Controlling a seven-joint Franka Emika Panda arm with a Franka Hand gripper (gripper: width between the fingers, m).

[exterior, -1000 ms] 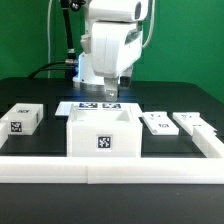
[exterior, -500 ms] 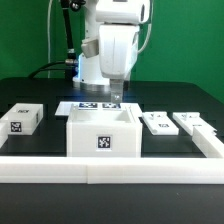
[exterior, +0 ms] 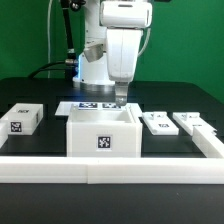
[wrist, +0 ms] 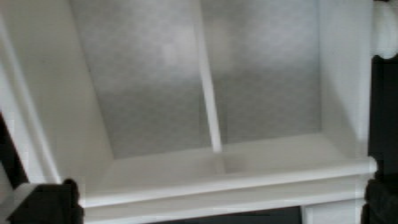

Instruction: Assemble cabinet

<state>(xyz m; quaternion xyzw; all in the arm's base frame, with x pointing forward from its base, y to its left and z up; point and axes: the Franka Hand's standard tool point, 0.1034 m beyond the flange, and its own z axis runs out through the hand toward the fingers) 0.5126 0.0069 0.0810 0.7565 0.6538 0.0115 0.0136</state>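
Just beneath the claw (exterior: 120, 98), rear of the cabinet (exterior: 85, 137), claw fully open

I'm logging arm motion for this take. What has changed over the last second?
The arm carried the end effector sideways toward the exterior view's right, at about the same height above the rear of the cabinet. Nothing was grasped or released. The cabinet, the marker board, the loose white block and the two small panels stayed put.
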